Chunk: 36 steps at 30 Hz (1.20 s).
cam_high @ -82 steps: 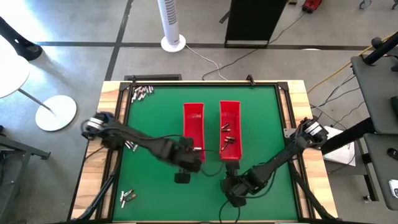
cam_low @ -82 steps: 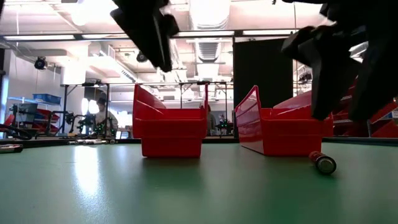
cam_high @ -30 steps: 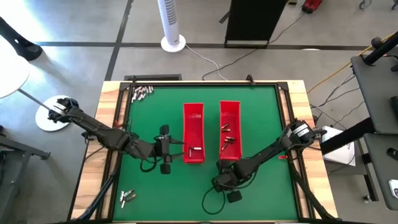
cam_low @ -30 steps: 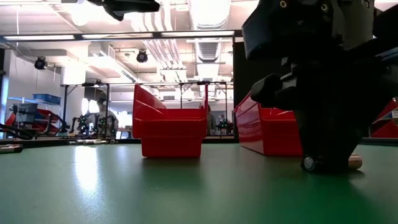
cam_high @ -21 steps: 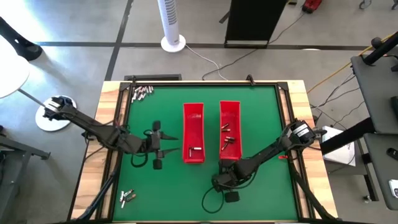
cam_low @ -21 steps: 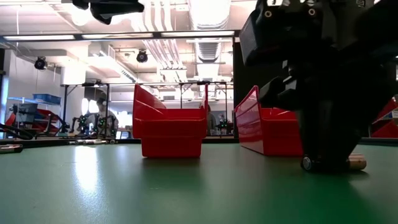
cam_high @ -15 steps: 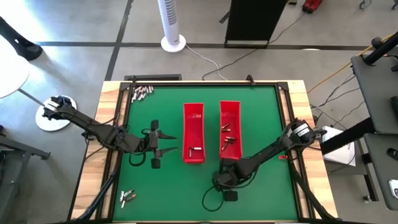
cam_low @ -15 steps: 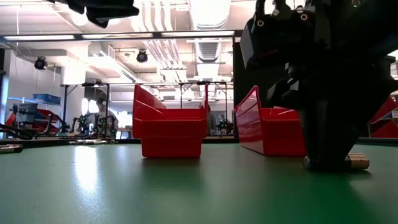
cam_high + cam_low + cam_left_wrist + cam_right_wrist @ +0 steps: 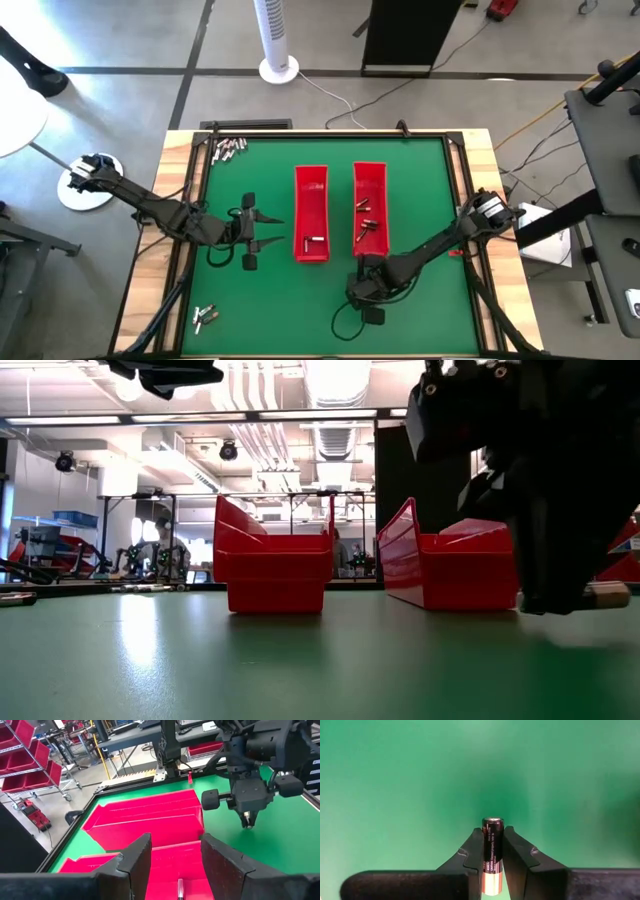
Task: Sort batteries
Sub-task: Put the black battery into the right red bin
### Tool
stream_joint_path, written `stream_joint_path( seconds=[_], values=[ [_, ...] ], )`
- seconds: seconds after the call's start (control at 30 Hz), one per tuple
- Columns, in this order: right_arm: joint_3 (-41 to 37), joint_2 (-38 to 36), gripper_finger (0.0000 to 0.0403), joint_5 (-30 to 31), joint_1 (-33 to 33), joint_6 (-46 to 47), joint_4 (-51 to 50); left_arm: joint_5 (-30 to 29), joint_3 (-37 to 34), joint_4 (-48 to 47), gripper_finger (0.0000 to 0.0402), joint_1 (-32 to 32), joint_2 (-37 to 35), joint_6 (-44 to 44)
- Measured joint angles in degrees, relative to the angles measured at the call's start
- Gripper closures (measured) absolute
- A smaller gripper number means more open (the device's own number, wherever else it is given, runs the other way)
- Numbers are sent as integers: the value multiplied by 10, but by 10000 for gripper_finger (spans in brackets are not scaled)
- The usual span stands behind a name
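Two long red trays (image 9: 311, 205) (image 9: 371, 185) stand side by side mid-table. The left tray holds two batteries (image 9: 316, 240); the right holds a few batteries (image 9: 365, 222). More batteries lie loose at the far left corner (image 9: 228, 148) and the near left (image 9: 205, 317). My right gripper (image 9: 368, 283) hangs just near of the right tray, shut on a black battery with a copper end (image 9: 492, 851). My left gripper (image 9: 272, 230) stands open above the table, left of the left tray, its fingers pointing at that tray. My right gripper pinches the battery's long sides (image 9: 492, 842) between its two fingers, which come from above, pointing steeply down. The battery lies roughly level across them, its copper end (image 9: 608, 595) sticking out sideways. It is lifted clear of the green mat.
A raised black frame (image 9: 180, 200) borders the green mat (image 9: 430, 190). Cables trail from both arms over the mat, one looping near the front edge (image 9: 350, 325). Bare mat lies right of the trays and between the trays and the front edge.
My right gripper has risen a little and rolled about its own axis, still shut on the battery. The battery has come off the mat and now hangs clear of it. My left gripper drew back from the left tray toward the table's left edge, then kept still.
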Motion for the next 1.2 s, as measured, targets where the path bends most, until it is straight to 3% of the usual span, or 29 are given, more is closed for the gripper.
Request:
stream_joint_path(
  seconds=[0.3,0.5,0.73,1.0,1.2],
  values=[
    [17,-28,364,3,12,-2,-30,0,-2,-1,250,0,4,-7],
    [25,-80,364,71,4,-26,-93,0,-2,0,250,0,4,-18],
    [26,-131,364,160,-56,-85,-120,1,-3,0,250,0,5,-28],
    [26,-119,364,160,-146,-153,-156,1,-3,-5,250,0,5,-34],
    [11,-105,364,146,-178,-184,-174,0,-5,-21,250,0,5,-45]
  ],
)
